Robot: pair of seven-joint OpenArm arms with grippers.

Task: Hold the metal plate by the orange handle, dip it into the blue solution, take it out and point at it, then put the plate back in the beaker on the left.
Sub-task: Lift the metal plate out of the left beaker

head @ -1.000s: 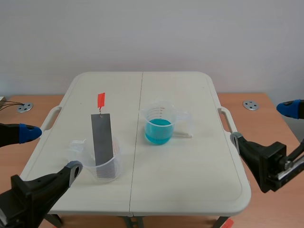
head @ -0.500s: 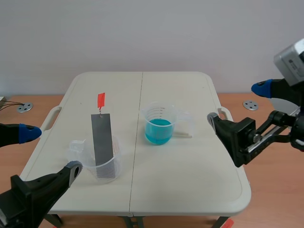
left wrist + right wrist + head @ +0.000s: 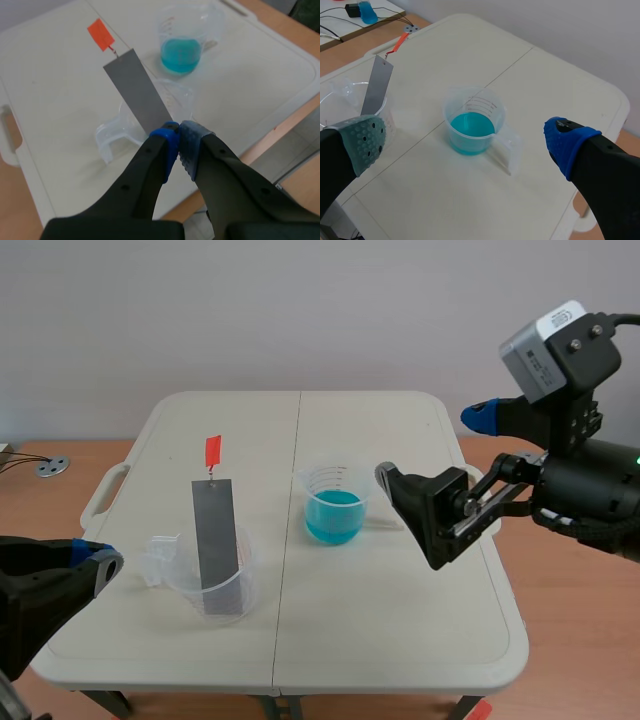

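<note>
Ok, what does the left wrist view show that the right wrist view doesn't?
Only the left wrist view: the left gripper, jaws shut on nothing, close beside the clear beaker. Only the right wrist view: the right gripper, jaws wide open, and a small blue object beside cables beyond the table. Both: the metal plate leaning in the clear beaker, its orange handle, and the beaker of blue solution.

grey metal plate (image 3: pixel 215 535) stands tilted in the clear beaker (image 3: pixel 172 560), orange handle (image 3: pixel 212 451) at its top end pointing to 12 o'clock. second beaker (image 3: pixel 336 480) with the blue solution (image 3: pixel 333 516) sits apart at roughly 2 o'clock from it
</note>
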